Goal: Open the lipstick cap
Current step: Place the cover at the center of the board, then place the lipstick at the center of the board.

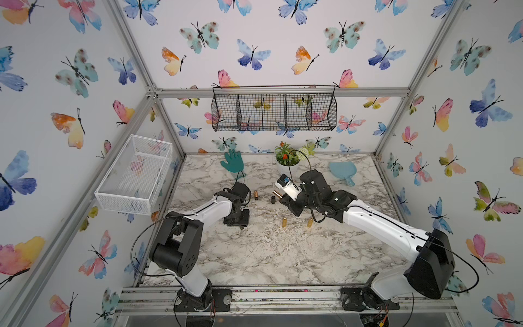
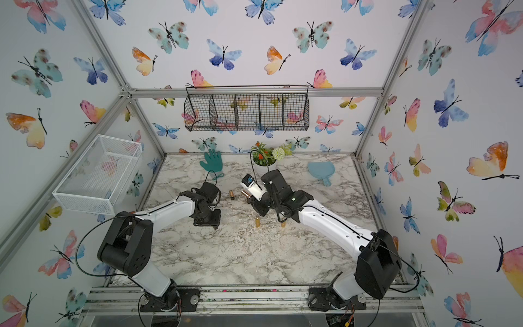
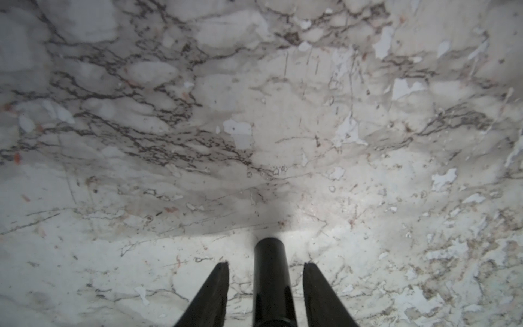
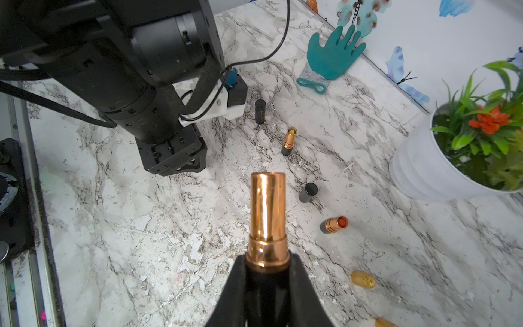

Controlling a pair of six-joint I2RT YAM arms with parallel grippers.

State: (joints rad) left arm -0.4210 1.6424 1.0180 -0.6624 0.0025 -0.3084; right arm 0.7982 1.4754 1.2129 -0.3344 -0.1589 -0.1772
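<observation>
Holds left jaws apart, clear of the black cap (image 3: 270, 280) pointing end-on at the table (image 3: 169, 113) between them; clamps right jaws on the uncapped lipstick (image 4: 267, 215).

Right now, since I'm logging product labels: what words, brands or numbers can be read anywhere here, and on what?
No text can be read in any view.
Blue patch on the wrist camera: too small to read.
Faint marks on the loose black cap: too blurred to read.
Gold lipstick: no print visible.
</observation>
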